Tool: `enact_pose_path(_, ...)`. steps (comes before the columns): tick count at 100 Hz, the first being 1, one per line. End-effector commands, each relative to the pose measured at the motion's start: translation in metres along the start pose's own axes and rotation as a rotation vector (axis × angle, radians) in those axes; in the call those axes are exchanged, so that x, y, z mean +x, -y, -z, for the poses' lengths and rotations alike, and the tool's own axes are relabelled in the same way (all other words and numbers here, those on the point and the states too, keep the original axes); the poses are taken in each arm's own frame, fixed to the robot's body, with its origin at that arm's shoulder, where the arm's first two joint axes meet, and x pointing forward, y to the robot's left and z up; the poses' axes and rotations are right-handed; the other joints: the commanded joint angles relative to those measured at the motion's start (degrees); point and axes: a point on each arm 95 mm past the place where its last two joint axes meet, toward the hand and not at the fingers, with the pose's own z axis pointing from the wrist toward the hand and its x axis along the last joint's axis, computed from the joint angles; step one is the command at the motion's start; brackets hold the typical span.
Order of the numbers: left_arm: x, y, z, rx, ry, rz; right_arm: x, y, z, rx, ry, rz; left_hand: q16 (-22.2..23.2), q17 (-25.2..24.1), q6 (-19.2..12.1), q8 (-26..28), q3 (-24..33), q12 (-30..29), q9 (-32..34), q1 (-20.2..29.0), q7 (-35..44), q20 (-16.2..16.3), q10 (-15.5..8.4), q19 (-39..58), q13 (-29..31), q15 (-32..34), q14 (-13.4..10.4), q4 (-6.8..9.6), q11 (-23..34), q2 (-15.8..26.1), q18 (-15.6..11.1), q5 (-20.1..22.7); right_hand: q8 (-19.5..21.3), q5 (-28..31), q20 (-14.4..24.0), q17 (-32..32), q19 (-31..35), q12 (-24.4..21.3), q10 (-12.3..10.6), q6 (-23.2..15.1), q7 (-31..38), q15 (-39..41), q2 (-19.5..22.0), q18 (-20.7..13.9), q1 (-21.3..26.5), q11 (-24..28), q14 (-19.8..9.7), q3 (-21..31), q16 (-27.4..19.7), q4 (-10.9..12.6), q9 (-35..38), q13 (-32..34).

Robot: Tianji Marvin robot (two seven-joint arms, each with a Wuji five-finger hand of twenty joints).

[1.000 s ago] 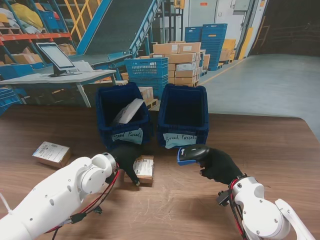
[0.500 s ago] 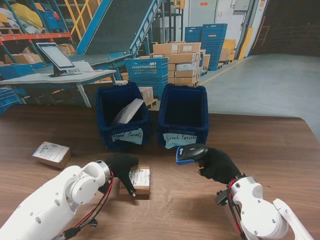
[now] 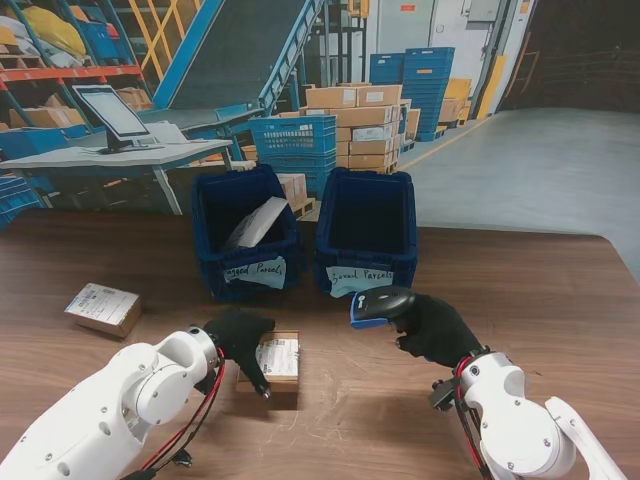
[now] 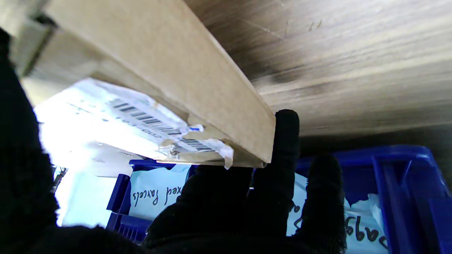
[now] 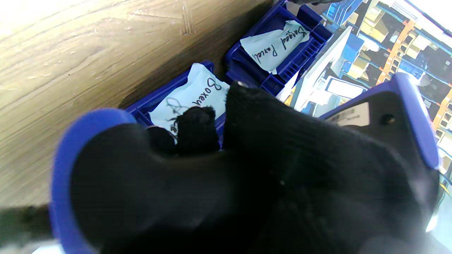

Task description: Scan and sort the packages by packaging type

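Scanning step: left hand (image 3: 243,337) pinches the labelled cardboard box (image 3: 276,358); right hand (image 3: 432,329) grips the barcode scanner (image 3: 378,304). Next, aim scanner at the box's label.

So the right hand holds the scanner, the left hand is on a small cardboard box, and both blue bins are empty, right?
Not quite: the stand view shows the left bin already holds a white bag. The right hand holds the scanner; the left hand is on the box.
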Motion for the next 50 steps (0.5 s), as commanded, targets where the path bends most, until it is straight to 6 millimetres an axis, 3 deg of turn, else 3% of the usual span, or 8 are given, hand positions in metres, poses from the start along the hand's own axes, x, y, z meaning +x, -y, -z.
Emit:
enact_pose_path(1, 0.007, 0.001, 0.002, -0.002, -0.013, -0.002, 0.005, 0.002, 0.001, 0.005, -0.006, -0.006, 1.0, 0.2, -20.6, 2.3, 34.6, 4.8, 9.1, 21.4, 31.3, 0.0, -10.3, 1.6, 2.3, 2.7, -3.6, 5.56, 11.0, 12.2, 0.7, 9.2, 1.9, 4.3, 1.1, 1.1, 1.5, 0.4, 0.4, -2.7, 1.8, 0.4, 2.5, 0.0, 5.1, -0.2, 0.9, 5.5, 1.4, 0.5, 0.7, 1.2)
enact_pose_path(50, 0.029, 0.005, 0.013, 0.062, -0.076, 0.039, 0.006, 0.002, 0.004, -0.009, -0.004, -0.011, 1.4, 0.3, -20.2, 2.8, 34.6, 5.0, 8.9, 21.6, 31.2, 0.3, -10.1, 2.6, 2.1, 2.7, -3.4, 5.55, 11.0, 12.4, 0.7, 9.1, 1.9, 4.3, 1.1, 1.1, 1.4, 0.4, 0.5, -2.6, 1.8, 0.4, 2.5, 0.0, 5.1, -0.2, 0.9, 5.5, 1.4, 0.5, 0.7, 1.2)
